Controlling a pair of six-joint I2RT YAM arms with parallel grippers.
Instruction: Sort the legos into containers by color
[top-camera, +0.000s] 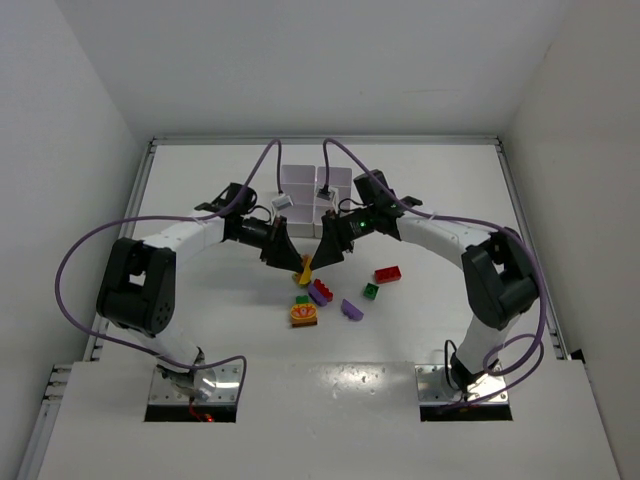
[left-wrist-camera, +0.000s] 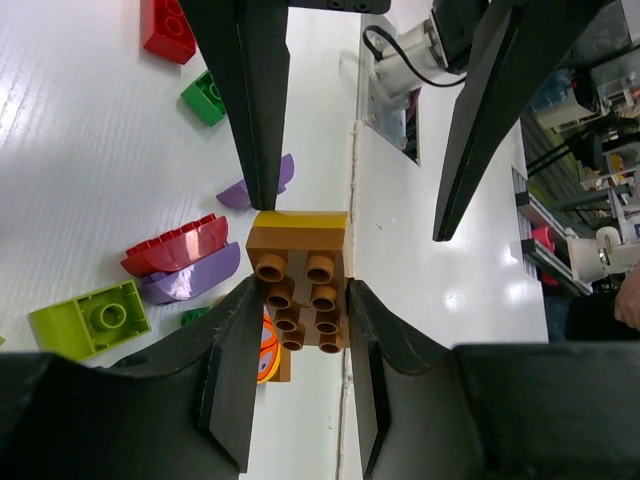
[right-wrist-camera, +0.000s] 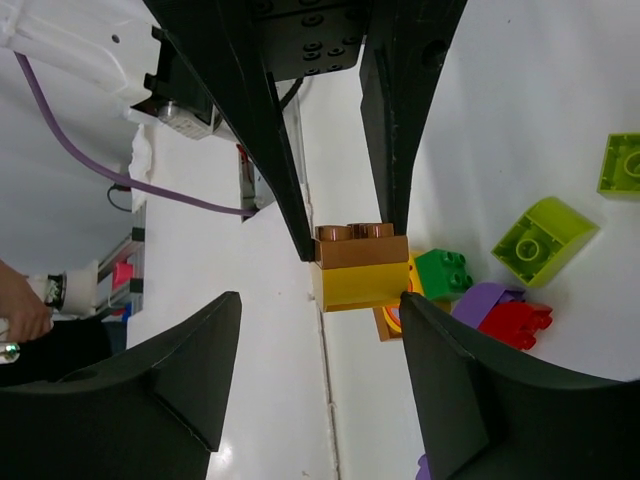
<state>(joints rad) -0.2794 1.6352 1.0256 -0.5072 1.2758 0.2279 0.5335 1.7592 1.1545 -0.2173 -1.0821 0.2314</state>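
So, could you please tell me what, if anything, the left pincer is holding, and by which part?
The left pincer holds a brown brick by its two opposite sides; a yellow brick is attached to it.

White arm links, black joints — looping purple cables — black tapered fingers

A robotics lab (white-walled booth, two arms bolted down).

White table carries loose legos and containers.
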